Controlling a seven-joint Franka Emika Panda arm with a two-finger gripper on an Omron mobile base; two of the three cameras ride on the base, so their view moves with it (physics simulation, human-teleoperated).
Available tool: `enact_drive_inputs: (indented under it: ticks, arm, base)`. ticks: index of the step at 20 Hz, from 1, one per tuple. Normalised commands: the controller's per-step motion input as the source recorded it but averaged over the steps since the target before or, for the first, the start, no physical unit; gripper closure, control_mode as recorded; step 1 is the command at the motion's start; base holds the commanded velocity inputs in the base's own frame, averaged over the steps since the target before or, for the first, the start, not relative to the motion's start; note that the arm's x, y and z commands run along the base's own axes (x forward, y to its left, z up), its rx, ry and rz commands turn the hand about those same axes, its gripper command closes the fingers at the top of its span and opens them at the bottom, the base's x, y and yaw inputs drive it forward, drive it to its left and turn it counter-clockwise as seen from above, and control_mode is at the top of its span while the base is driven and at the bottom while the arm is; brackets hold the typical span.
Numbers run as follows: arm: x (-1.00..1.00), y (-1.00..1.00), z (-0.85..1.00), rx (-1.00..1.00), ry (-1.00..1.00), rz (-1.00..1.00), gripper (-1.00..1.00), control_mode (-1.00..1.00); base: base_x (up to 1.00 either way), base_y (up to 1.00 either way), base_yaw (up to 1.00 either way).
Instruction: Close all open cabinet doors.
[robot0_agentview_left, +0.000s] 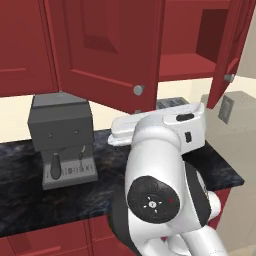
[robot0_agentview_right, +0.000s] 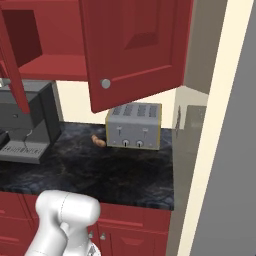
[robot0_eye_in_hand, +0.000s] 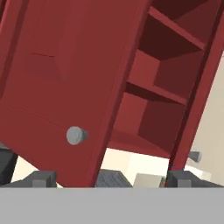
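Two cabinet doors (robot0_agentview_left: 107, 55) (robot0_agentview_right: 137, 50) stand open — both still to close — and the gripper (robot0_eye_in_hand: 111, 180) is spread wide, holding nothing.

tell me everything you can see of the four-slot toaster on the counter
The toaster is a boxy grey appliance, metallic-looking, with yellowish edging down its sides. Four dark slots run across its top; the front has two small levers above two round knobs. It stands upright on the dark marbled countertop, below the open right cabinet door. A small brown object lies beside its left side; whether they touch is unclear.
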Motion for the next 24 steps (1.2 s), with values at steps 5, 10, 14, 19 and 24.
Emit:
enact_drive_inputs:
  ticks: [5, 10, 14, 19, 24]
  arm:
    - [0.96, 1.00, 0.12, -0.16, 0.00, 0.00, -1.00, -1.00]
    - [0.97, 0.77, 0.00, -0.16, 0.00, -0.03, -1.00, -1.00]
    - [0.95, -0.18, -0.01, -0.08, 0.05, -0.05, -1.00, -1.00]
    - [0.85, -0.58, -0.02, 0.00, 0.06, 0.00, -1.00, -1.00]
    - [0.82, -0.63, -0.08, 0.00, 0.04, 0.00, -1.00, -1.00]
  base:
    - [0.00, 0.00, 0.00]
    - [0.00, 0.00, 0.00]
    - [0.00, 0.00, 0.00]
    - [0.00, 0.00, 0.00]
    - [0.00, 0.00, 0.00]
